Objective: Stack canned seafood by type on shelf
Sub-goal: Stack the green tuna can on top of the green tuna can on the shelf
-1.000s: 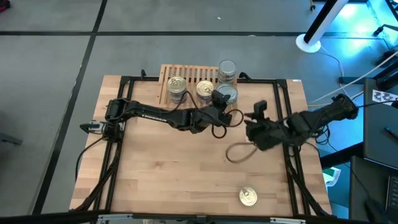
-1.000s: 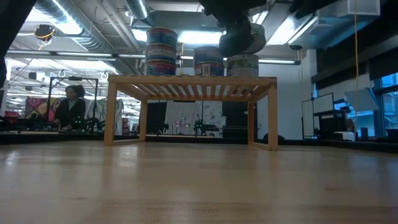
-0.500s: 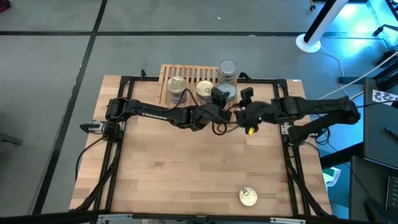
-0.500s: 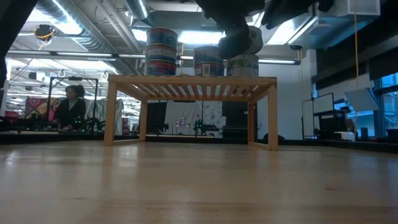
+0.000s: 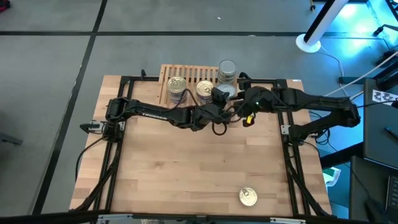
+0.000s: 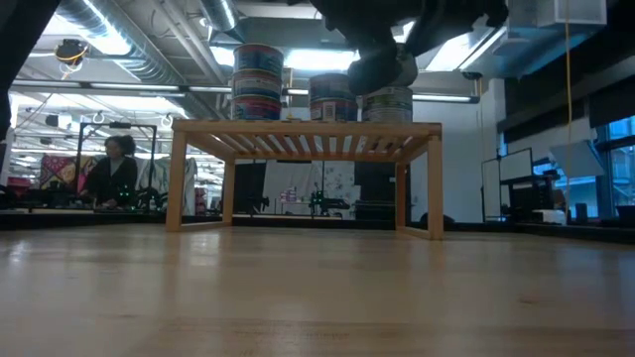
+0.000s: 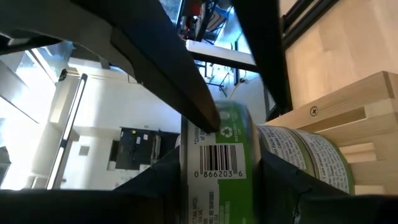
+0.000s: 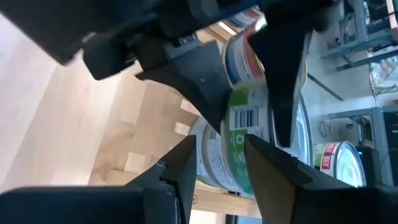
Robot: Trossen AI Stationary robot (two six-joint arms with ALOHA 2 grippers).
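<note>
The left pincer (image 5: 222, 99) reaches to the shelf (image 5: 186, 73) at the far edge of the desk (image 5: 186, 174), its fingers clamped on a green-labelled can (image 7: 214, 155) held over the shelf's right end; the right pincer (image 5: 244, 107) hovers just beside it, fingers apart around that can's sides, grip unclear; gold-lidded cans (image 5: 176, 84) stand stacked on the shelf; one gold-lidded can (image 5: 247, 197) lies near the desk's near edge.
</note>
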